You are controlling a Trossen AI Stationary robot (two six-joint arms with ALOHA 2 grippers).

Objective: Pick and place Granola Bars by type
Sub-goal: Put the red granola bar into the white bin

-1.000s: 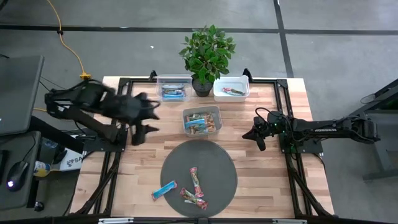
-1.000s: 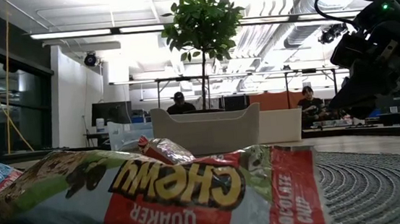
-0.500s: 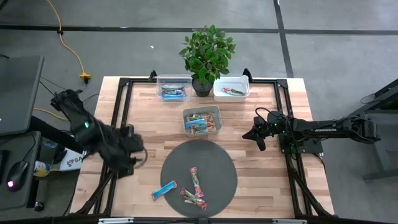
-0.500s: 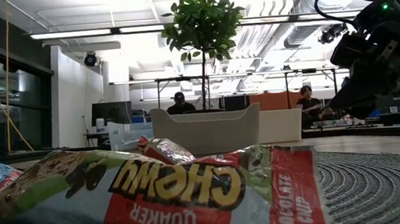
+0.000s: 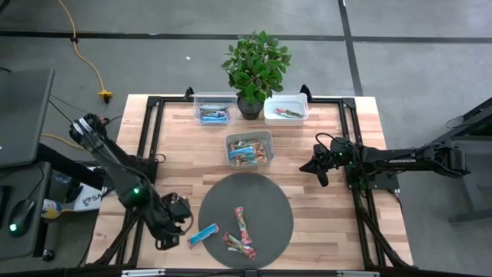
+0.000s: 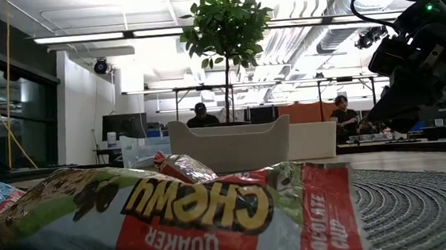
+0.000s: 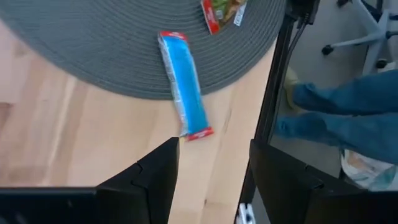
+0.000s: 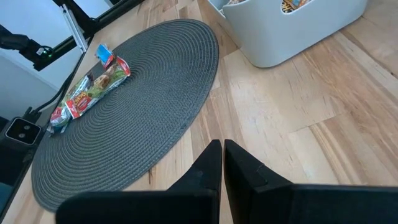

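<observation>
Three granola bars lie flat on the round grey mat [image 5: 246, 211]: a blue bar [image 5: 203, 235] across the mat's near-left rim, one end on the wood, a red multicoloured bar [image 5: 244, 223], and another [image 5: 238, 245] near the front. My left gripper [image 5: 181, 217] is open and empty just left of the blue bar [image 7: 183, 84], its fingers pointing toward it, apart from it. My right gripper [image 5: 311, 167] is shut and empty above the table, right of the mat. In the low view a Chewy bar [image 6: 198, 208] fills the foreground.
Three bins stand at the far side: a clear one [image 5: 214, 110] with blue bars, a white one [image 5: 286, 109] with a bar, and a middle one [image 5: 249, 148] with multicoloured bars. A potted plant [image 5: 256, 65] stands between the far bins. A person's legs [image 7: 336, 115] show past the table's near edge.
My left arm has swung from beside the middle bin toward the table's near edge and come down next to the blue bar at the mat's rim. The bars lie where they were.
</observation>
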